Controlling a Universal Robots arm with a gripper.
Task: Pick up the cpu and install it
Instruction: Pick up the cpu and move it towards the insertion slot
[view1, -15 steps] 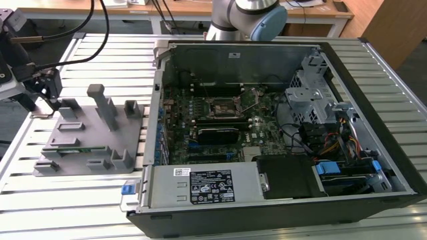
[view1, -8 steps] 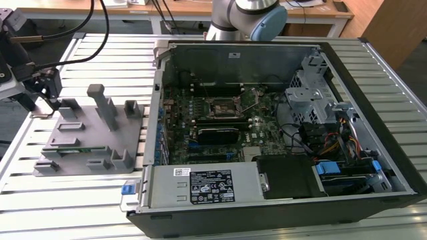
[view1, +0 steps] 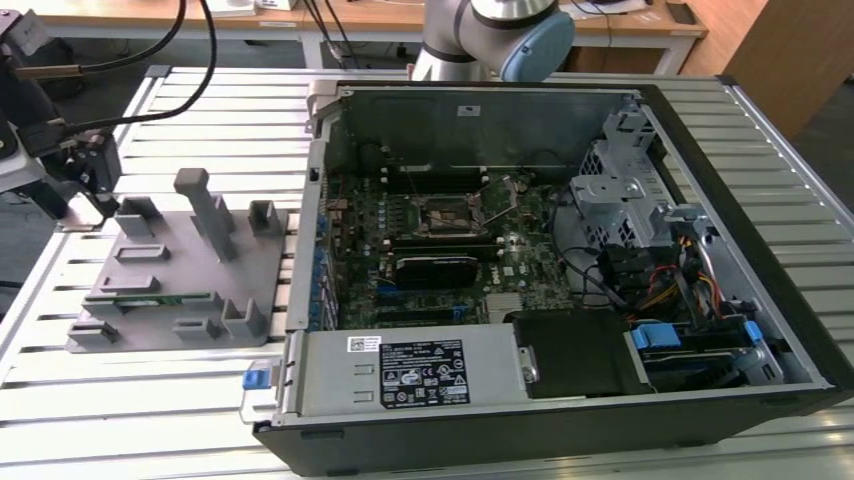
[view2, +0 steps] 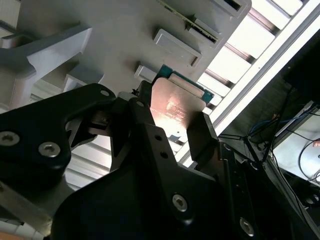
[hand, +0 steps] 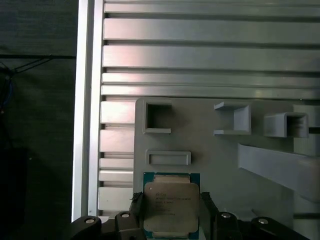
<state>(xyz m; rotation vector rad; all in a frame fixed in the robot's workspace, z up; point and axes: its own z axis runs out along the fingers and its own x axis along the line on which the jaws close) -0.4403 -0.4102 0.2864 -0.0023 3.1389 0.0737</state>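
The cpu (hand: 170, 206) is a small square chip with a pale silver top and a green rim, also seen edge-on in the second wrist view (view2: 176, 105). My gripper (hand: 170, 202) is shut on it, one black finger (hand: 136, 204) on each side. In the second wrist view the gripper (view2: 175, 122) holds the chip just above the grey plastic holder (view2: 125, 30). In the exterior view my gripper (view1: 98, 205) hangs at the far corner of the holder (view1: 174, 290) on the exterior view's left. The dark motherboard socket (view1: 447, 213) lies inside the open computer case (view1: 534, 105), well away from the gripper.
The holder (hand: 210, 150) has raised posts and pockets and carries a long green memory stick (view1: 158, 297). It rests on a slatted aluminium table (hand: 200, 55), whose edge (hand: 82, 100) is close by. Cables (view1: 174, 45) trail at the back left. Drive cages and wiring (view1: 654, 270) fill the case's right side.
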